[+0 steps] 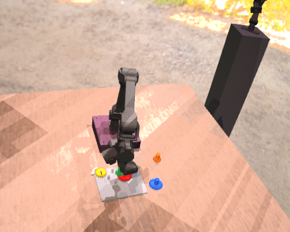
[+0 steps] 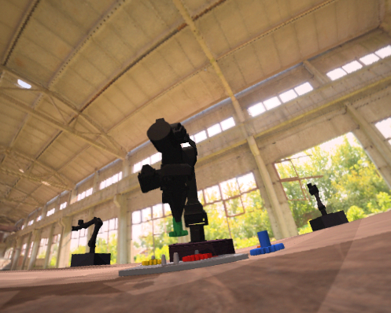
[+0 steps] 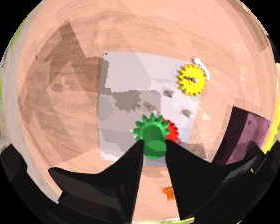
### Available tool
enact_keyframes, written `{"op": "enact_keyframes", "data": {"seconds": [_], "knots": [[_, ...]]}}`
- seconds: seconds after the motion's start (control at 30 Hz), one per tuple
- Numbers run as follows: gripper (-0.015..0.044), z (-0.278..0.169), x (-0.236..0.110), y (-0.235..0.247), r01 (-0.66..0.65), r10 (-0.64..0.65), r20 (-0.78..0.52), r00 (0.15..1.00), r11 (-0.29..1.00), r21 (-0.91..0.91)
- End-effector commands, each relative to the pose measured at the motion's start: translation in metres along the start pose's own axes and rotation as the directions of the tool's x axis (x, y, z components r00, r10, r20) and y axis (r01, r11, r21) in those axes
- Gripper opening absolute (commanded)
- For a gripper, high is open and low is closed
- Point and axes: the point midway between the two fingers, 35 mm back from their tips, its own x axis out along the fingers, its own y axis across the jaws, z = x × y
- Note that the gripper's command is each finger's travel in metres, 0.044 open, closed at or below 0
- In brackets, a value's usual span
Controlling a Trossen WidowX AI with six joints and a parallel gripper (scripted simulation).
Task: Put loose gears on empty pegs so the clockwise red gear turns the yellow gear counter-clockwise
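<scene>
My gripper [image 2: 178, 220] [image 3: 155, 145] is shut on the handle of the green gear [image 1: 118, 172] [image 2: 178, 233] [image 3: 152, 128]. It holds the gear above the grey board [image 1: 131, 190] [image 2: 136, 272] [image 3: 121, 65], partly over the red gear [image 1: 125, 178] [image 2: 197, 257] [image 3: 172, 132] in the wrist view. The yellow gear [image 1: 100, 172] [image 2: 151, 262] [image 3: 192, 80] sits near a board corner. Empty pegs [image 2: 176, 258] [image 3: 168, 93] stand between the red and yellow gears. A blue gear [image 1: 156, 184] [image 2: 267, 249] and a small orange gear [image 1: 157, 158] [image 3: 169, 193] stand on the table. The fingertips are hidden in the top view.
The arm's purple base block [image 1: 102, 131] [image 2: 219, 246] [image 3: 243, 132] stands behind the board. A white arrow [image 3: 203, 66] curves beside the yellow gear. A dark pillar [image 1: 238, 67] bearing another arm stands beyond the table edge. The red arrow is hidden.
</scene>
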Motion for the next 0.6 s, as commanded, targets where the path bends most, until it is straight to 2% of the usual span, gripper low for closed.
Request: {"op": "enact_keyframes", "data": {"seconds": [0.0,0.57], "knots": [[0.0000,0.0080,0.0037,-0.0041,-0.001,0.001,-0.004,1.000,1.000,-0.001],[0.0000,0.0106,0.0028,-0.0056,-0.002,0.002,-0.003,1.000,1.000,-0.001]]}}
